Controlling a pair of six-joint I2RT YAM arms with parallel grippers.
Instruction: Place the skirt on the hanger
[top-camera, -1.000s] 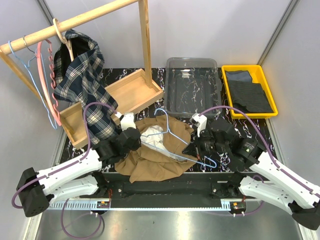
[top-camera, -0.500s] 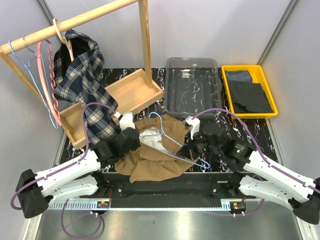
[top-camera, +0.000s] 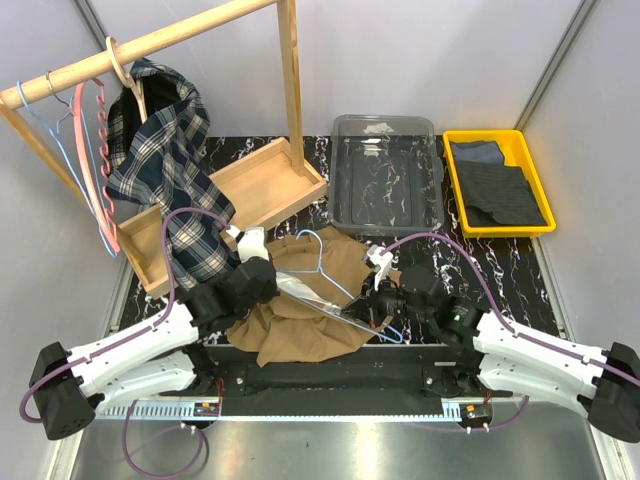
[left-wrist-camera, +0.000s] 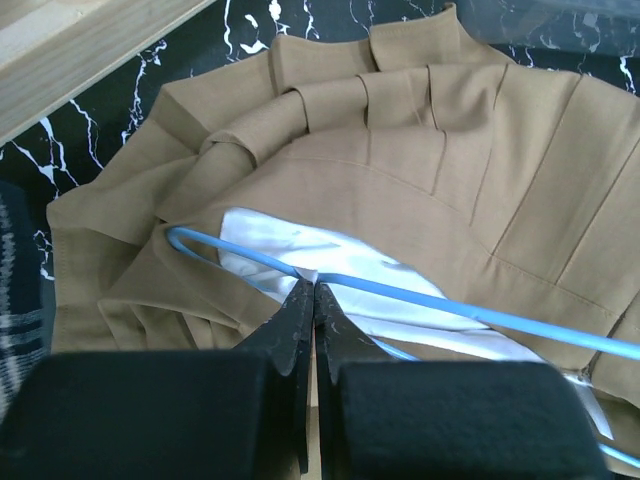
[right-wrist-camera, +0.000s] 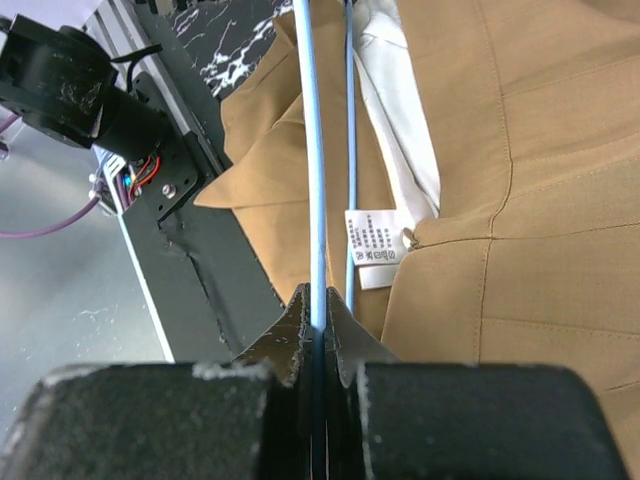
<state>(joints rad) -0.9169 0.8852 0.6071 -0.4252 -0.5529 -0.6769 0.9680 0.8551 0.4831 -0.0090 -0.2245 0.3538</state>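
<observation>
**At lower centre of the overhead view: skirt and hanger both gripped**

On the black marbled surface (top-camera: 500, 265), the tan skirt (top-camera: 300, 330) lies rumpled at the bottom centre of the overhead view, between the two arms, its whitish lining (left-wrist-camera: 280, 240) showing at the open waist. The light-blue wire hanger (right-wrist-camera: 311, 150) lies slanted across the skirt, its hook toward the frame's upper middle. The left gripper (left-wrist-camera: 313, 290) is closed, apparently pinching the lining's edge where the wire passes. The right gripper (right-wrist-camera: 318, 300) is clamped on the hanger's wire. A small white label (right-wrist-camera: 368, 245) hangs just beside that wire.
</observation>
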